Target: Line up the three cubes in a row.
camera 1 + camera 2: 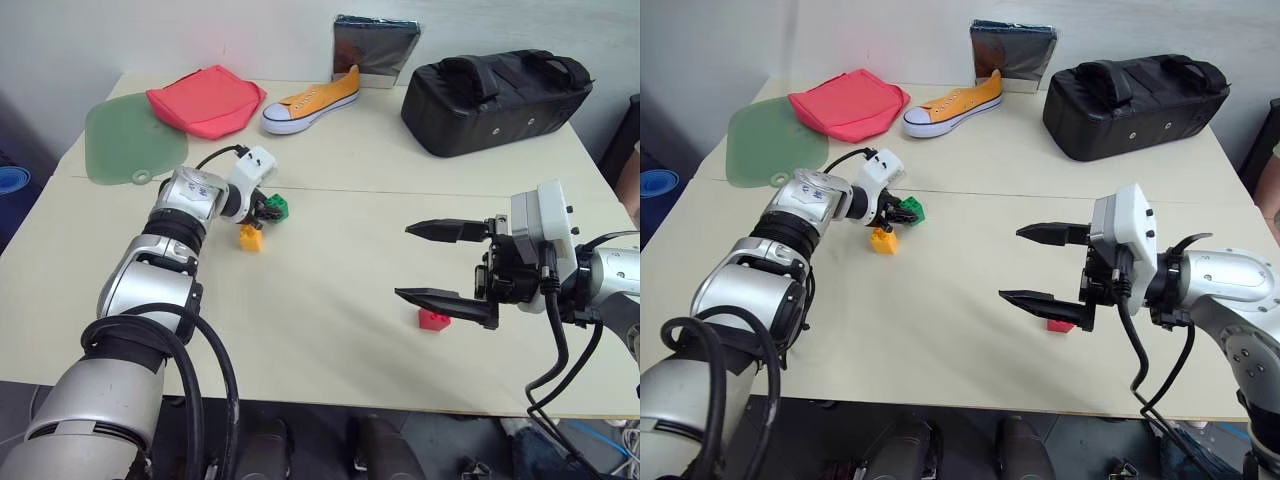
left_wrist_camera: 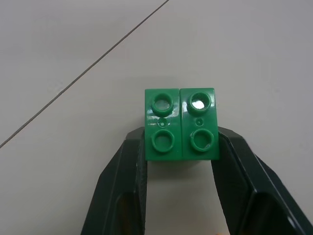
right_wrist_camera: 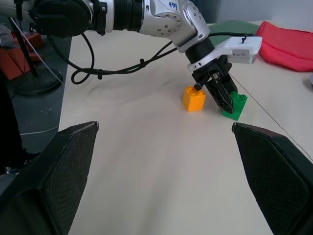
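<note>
Left tool (image 2: 178, 147) clamps the green cube (image 2: 181, 123) by its flat sides on the bench (image 1: 330, 250), yellow-orange cube (image 1: 250, 238) at its 7 o'clock, red cube (image 1: 433, 320) under the wide-open right tool (image 1: 420, 262); likely light, rigid, slick plastic

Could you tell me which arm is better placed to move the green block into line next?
The left. Its pincer is shut on the green block, right beside the orange block. The right pincer hangs open above the red block, far from both.

Glossy plastic green cube (image 2: 180, 124), smooth matt table (image 2: 73, 44), black cloth bag (image 1: 495, 98).
</note>
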`<move>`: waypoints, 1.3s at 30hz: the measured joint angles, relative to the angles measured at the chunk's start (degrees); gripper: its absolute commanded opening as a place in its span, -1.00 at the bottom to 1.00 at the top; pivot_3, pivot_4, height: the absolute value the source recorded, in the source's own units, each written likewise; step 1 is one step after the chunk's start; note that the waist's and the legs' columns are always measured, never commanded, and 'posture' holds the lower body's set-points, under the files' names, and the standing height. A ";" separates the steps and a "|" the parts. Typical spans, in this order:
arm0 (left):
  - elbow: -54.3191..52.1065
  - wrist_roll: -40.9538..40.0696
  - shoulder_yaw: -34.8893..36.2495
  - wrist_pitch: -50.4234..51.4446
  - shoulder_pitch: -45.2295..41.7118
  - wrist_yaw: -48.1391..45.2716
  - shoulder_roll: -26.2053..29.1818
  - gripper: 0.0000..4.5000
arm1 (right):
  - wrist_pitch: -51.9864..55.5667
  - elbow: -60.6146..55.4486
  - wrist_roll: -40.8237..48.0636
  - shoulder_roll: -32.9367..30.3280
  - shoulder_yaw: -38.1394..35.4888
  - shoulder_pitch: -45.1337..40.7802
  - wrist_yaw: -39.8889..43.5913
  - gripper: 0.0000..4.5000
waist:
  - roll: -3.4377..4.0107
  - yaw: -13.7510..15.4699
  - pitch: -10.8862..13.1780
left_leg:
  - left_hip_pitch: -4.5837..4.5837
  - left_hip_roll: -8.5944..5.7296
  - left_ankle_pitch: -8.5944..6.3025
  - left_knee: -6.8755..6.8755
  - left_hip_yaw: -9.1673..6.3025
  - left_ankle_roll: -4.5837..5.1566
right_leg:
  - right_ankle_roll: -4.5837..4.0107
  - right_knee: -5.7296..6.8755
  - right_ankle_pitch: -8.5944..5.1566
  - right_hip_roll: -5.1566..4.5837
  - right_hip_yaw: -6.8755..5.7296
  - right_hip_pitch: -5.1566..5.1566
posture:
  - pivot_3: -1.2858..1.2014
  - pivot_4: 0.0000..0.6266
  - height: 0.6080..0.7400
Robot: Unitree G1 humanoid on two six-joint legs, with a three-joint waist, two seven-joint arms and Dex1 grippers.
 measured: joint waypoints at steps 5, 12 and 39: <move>-2.89 -0.39 1.93 -4.24 1.88 -4.81 2.40 -0.35 | -1.27 0.22 -2.20 -1.73 0.01 2.16 1.60 1.00 | 0.00 -0.13 0.00 | -0.02 0.00 0.00 -0.02 0.01 0.00 | 0.00 0.03 0.00 0.01 0.00 -0.03 | 0.03 -0.52 1.00; -37.62 -11.33 3.63 -3.26 13.89 -27.52 7.83 -0.35 | -3.49 0.90 -5.43 -4.22 -1.30 7.86 5.71 1.00 | 0.02 -0.09 -0.01 | -0.10 0.01 -0.01 0.00 -0.05 0.01 | 0.02 -0.03 0.01 -0.01 0.01 -0.01 | 0.03 -0.52 1.00; -72.18 -7.52 -20.76 18.76 27.76 -17.91 2.96 -0.35 | -10.15 -0.45 -14.02 -6.67 -8.96 24.94 14.56 1.00 | 0.11 1.22 -0.06 | 0.56 0.00 -0.06 0.09 -0.07 0.21 | 0.12 -0.26 0.07 0.10 0.14 0.80 | 0.03 -0.52 1.00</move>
